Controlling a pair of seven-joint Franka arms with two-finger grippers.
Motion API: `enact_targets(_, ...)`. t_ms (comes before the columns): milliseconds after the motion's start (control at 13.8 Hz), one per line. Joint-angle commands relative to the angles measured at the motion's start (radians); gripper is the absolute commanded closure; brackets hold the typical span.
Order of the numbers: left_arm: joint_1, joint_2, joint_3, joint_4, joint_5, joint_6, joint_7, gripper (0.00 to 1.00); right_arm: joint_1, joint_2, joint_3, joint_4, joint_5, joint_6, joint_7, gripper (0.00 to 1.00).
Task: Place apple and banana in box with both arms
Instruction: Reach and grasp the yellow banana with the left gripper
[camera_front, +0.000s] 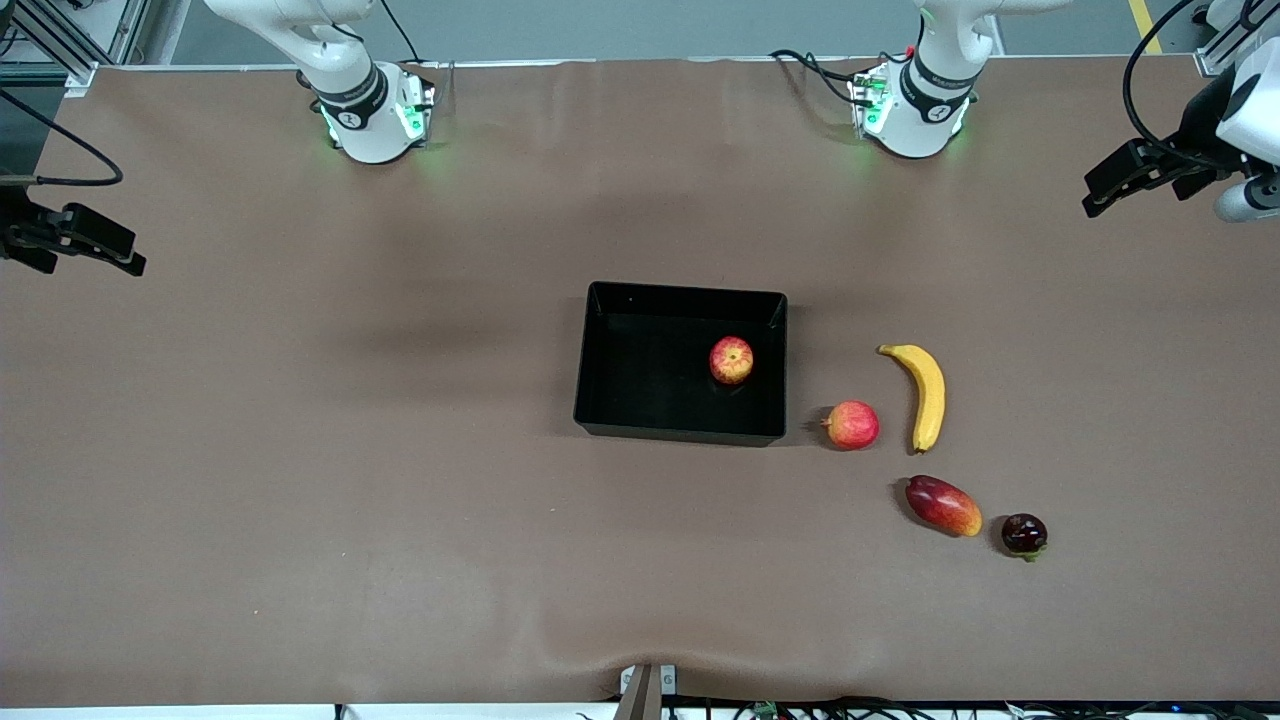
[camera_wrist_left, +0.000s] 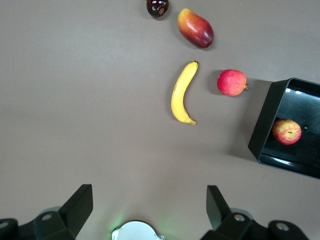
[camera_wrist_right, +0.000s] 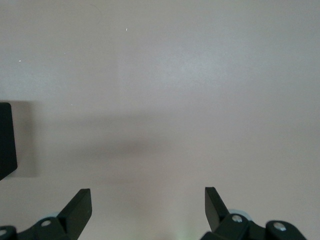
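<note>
The red, yellow-streaked apple (camera_front: 731, 360) lies inside the black box (camera_front: 640, 385) at mid-table, near the wall toward the left arm's end. It also shows in the left wrist view (camera_wrist_left: 286, 131) inside the box (camera_wrist_left: 272, 117). The yellow banana (camera_front: 926, 394) lies on the table beside the box, toward the left arm's end, and shows in the left wrist view (camera_wrist_left: 182, 93). My left gripper (camera_front: 1105, 190) is open and empty, raised at that end of the table (camera_wrist_left: 149, 195). My right gripper (camera_front: 135, 255) is open and empty, raised at the right arm's end (camera_wrist_right: 148, 196). A corner of the box (camera_wrist_right: 5, 140) shows there.
A smooth pink-red round fruit (camera_front: 852, 425) lies between the box and the banana. A red-yellow mango (camera_front: 943, 505) and a small dark fruit (camera_front: 1024, 535) lie nearer to the front camera than the banana. The table is smooth and brown.
</note>
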Motion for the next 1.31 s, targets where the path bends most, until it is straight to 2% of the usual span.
enact_targets(0, -0.007, 0.059, 0.006, -0.004, -0.011, 0.017, 0.005, 0.0, -0.017, -0.007, 0.016, 0.002, 0.012, 0.004, 0.015, 0.0)
enact_targets(145, -0.007, 0.104, 0.004, -0.077, -0.003, 0.136, 0.0, 0.0, -0.021, -0.005, 0.016, 0.002, 0.017, 0.008, 0.015, 0.0)
enact_targets(363, -0.004, 0.141, 0.004, -0.253, 0.001, 0.409, -0.004, 0.0, -0.023, -0.005, 0.013, 0.005, 0.018, 0.001, 0.015, 0.0)
enact_targets(725, -0.012, 0.288, 0.001, -0.416, 0.0, 0.713, -0.014, 0.0, -0.023, -0.004, 0.014, 0.005, 0.047, 0.0, 0.004, 0.0)
enact_targets(870, -0.01, 0.376, 0.0, -0.453, 0.0, 0.819, -0.014, 0.0, -0.023, -0.005, 0.014, 0.005, 0.049, -0.006, 0.006, 0.0)
enact_targets(943, -0.012, 0.419, 0.0, -0.453, 0.0, 0.841, -0.014, 0.07, -0.024, -0.004, 0.014, 0.005, 0.049, -0.006, 0.006, 0.0)
enact_targets(1015, -0.014, 0.449, 0.0, -0.452, 0.0, 0.858, -0.014, 0.1, -0.026, -0.004, 0.014, 0.005, 0.049, -0.008, 0.006, 0.0)
enact_targets(1233, -0.015, 0.535, 0.0, -0.449, 0.0, 0.887, -0.014, 0.1, -0.024, -0.005, 0.013, 0.005, 0.049, -0.009, 0.006, 0.0)
